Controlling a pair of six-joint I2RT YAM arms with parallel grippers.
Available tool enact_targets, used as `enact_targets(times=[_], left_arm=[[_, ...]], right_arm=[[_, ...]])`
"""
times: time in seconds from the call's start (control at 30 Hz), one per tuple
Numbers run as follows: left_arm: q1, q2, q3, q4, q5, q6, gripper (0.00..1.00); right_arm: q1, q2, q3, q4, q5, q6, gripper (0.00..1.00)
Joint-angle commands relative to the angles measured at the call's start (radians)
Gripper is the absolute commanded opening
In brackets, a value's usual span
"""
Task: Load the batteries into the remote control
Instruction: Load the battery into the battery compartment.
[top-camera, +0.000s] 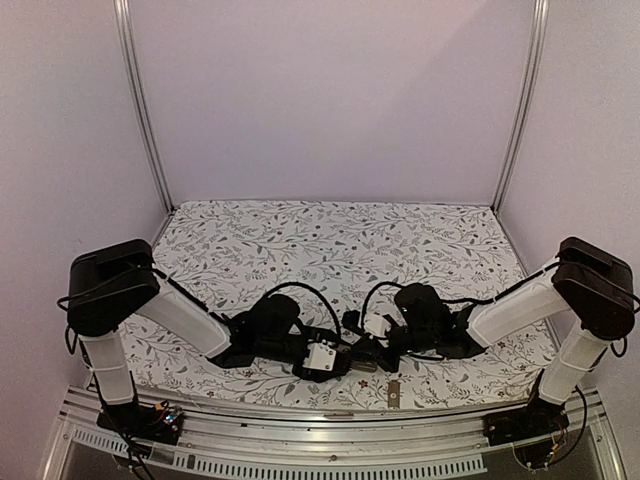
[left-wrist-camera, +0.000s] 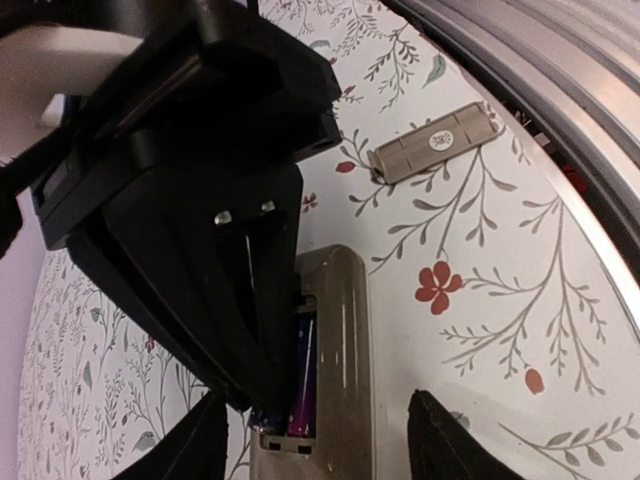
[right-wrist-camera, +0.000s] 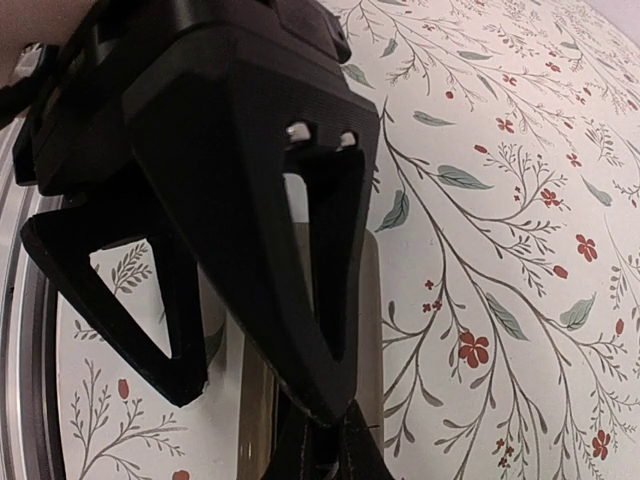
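The remote control (left-wrist-camera: 340, 350) lies back up on the flowered table, its battery bay uncovered. A dark battery with a purple sheen (left-wrist-camera: 303, 378) lies in the bay. The rest of the bay is hidden under my right gripper (left-wrist-camera: 262, 395), whose shut tips press down into it. My left gripper (left-wrist-camera: 325, 450) is open and straddles the remote's near end, with a gap on the right side. In the left wrist view, my right gripper (right-wrist-camera: 330, 448) points down onto the remote (right-wrist-camera: 372, 320) between the left gripper's fingers (right-wrist-camera: 185, 370). From above, both grippers meet over the remote (top-camera: 364, 367).
The flat grey battery cover (left-wrist-camera: 435, 143) lies loose on the table beside the metal rail (left-wrist-camera: 560, 90), also seen from above as the cover (top-camera: 394, 393) near the front edge. Both arms crowd the near middle of the table (top-camera: 330, 240).
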Motion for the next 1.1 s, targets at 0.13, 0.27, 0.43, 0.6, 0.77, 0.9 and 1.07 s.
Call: enact_targets(times=[0.13, 0.27, 0.43, 0.6, 0.77, 0.9, 1.07], left_arm=[[-0.011, 0.037, 0.007, -0.002, 0.007, -0.001, 0.50], [-0.015, 0.047, 0.017, -0.058, -0.006, 0.027, 0.45], [-0.018, 0.050, 0.023, -0.080, 0.004, 0.056, 0.41], [-0.023, 0.047, 0.019, -0.105, 0.023, 0.079, 0.37], [-0.019, 0.051, 0.020, -0.105, 0.031, 0.074, 0.36], [-0.015, 0.055, 0.023, -0.103, 0.040, 0.073, 0.37], [-0.013, 0.059, 0.027, -0.108, 0.044, 0.072, 0.38]], right_arm=[[0.016, 0.022, -0.032, -0.129, -0.019, 0.009, 0.05], [0.016, 0.016, -0.032, -0.131, -0.020, 0.013, 0.05], [0.016, 0.008, -0.032, -0.132, -0.014, 0.015, 0.07], [0.016, 0.008, -0.012, -0.155, -0.008, 0.020, 0.11], [0.016, -0.012, -0.004, -0.178, -0.002, 0.023, 0.12], [0.016, -0.034, -0.003, -0.192, 0.001, 0.030, 0.12], [0.016, -0.055, 0.002, -0.191, -0.012, 0.039, 0.12]])
